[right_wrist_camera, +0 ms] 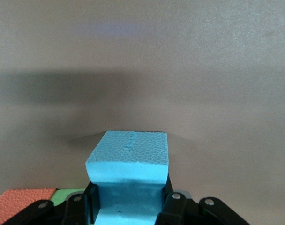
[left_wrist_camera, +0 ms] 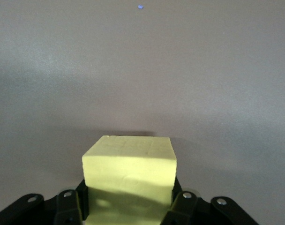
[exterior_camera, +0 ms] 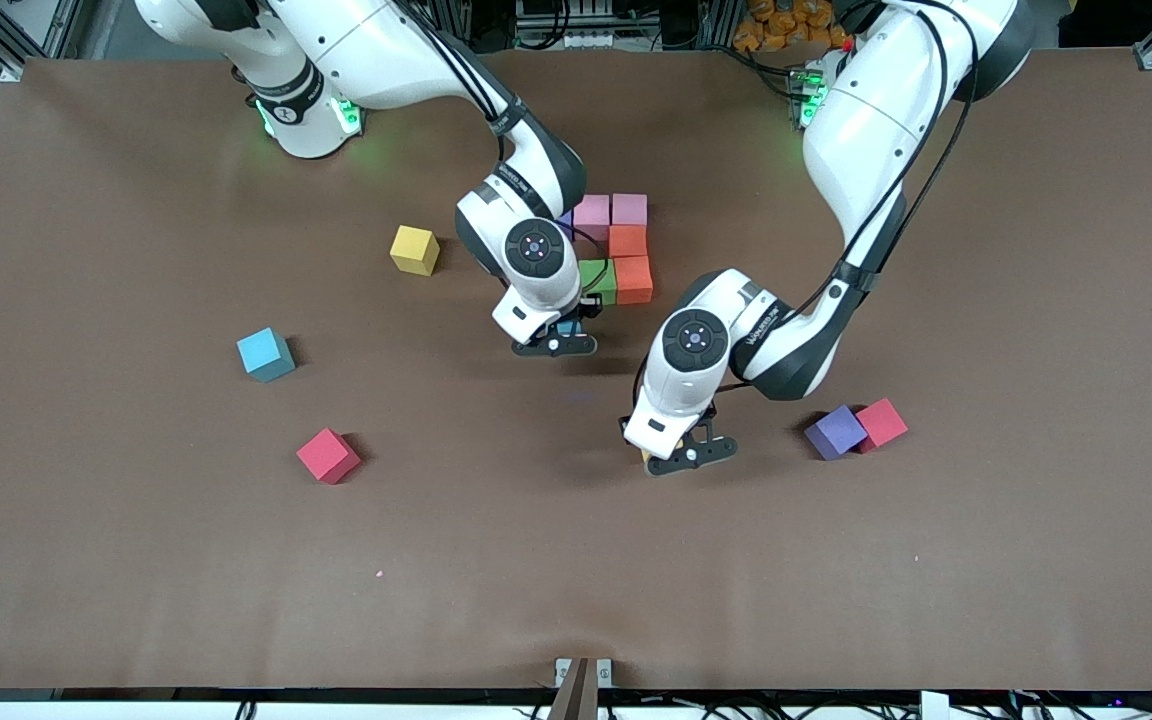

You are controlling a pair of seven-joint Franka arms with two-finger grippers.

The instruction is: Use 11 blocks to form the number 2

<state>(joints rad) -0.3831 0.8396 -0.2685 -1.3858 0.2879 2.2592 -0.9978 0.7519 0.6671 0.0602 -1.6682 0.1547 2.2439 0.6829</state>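
Partial number 2 [exterior_camera: 614, 250] (pink, orange, green cubes edge to edge) mid-table, loose blocks [exterior_camera: 328, 455] scattered around.

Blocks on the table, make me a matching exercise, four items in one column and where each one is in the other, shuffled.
Column one:
1. yellow block
2. light blue block
3. loose red block
4. purple block

Column two:
A. touching a red block, toward the left arm's end
B. in the left gripper
C. alone, toward the right arm's end
D. in the right gripper

Pairs: 1-B, 2-D, 3-C, 4-A
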